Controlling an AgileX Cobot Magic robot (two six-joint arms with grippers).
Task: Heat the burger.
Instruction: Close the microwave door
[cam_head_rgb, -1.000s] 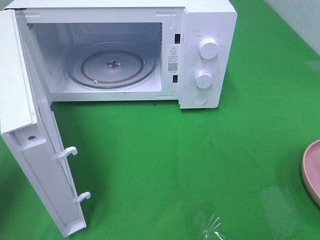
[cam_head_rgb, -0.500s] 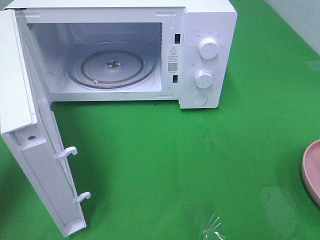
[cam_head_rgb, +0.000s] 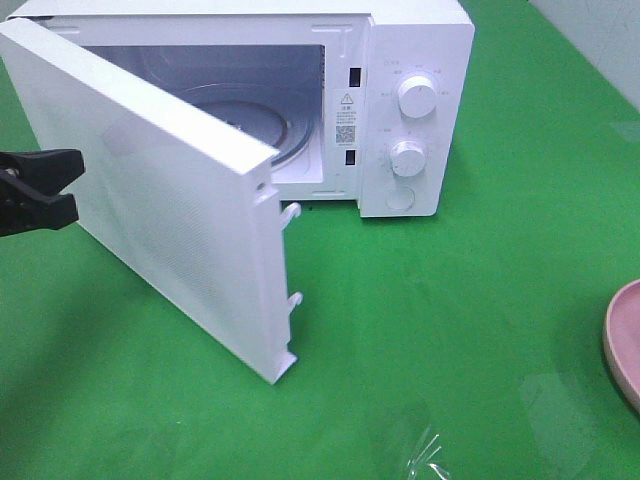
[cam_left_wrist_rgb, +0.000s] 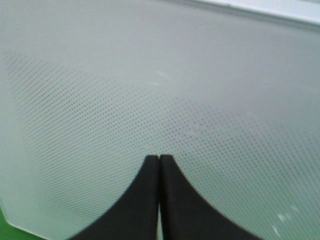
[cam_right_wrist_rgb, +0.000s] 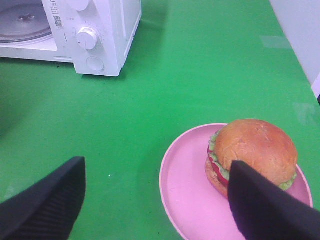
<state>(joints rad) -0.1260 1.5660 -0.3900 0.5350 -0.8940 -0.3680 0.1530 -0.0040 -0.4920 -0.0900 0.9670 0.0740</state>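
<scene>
Left claw (cam_head_rgb: 62, 185): black, at the left edge of the high view, fingers pressed together with nothing between them; tips just beside the outer face of the microwave door, contact not certain. In the left wrist view the closed fingertips (cam_left_wrist_rgb: 159, 165) point at the dotted white panel.

Microwave door (cam_head_rgb: 170, 200): white, hinged at the left, standing partly swung across the opening; two latch hooks (cam_head_rgb: 291, 212) project from its free edge.

Microwave (cam_head_rgb: 415, 60): white, at the back of the green surface (cam_head_rgb: 450, 330). Glass turntable (cam_head_rgb: 300, 125) partly visible behind the door. Control panel on the right side carries an upper knob (cam_head_rgb: 417, 97), a lower knob (cam_head_rgb: 407, 158) and a round button (cam_head_rgb: 399, 198).

Right claw (cam_right_wrist_rgb: 155, 200): black fingers spread wide, holding nothing, hanging above the surface near the plate; out of the high view.

Pink plate (cam_right_wrist_rgb: 185, 185): shallow, on the surface well to the right of the microwave; only its rim shows in the high view.

Burger (cam_right_wrist_rgb: 252, 150): on the pink plate, toward its far right side; glossy brown bun, green lettuce, red tomato. One finger of the right claw overlaps it in the wrist view.
</scene>
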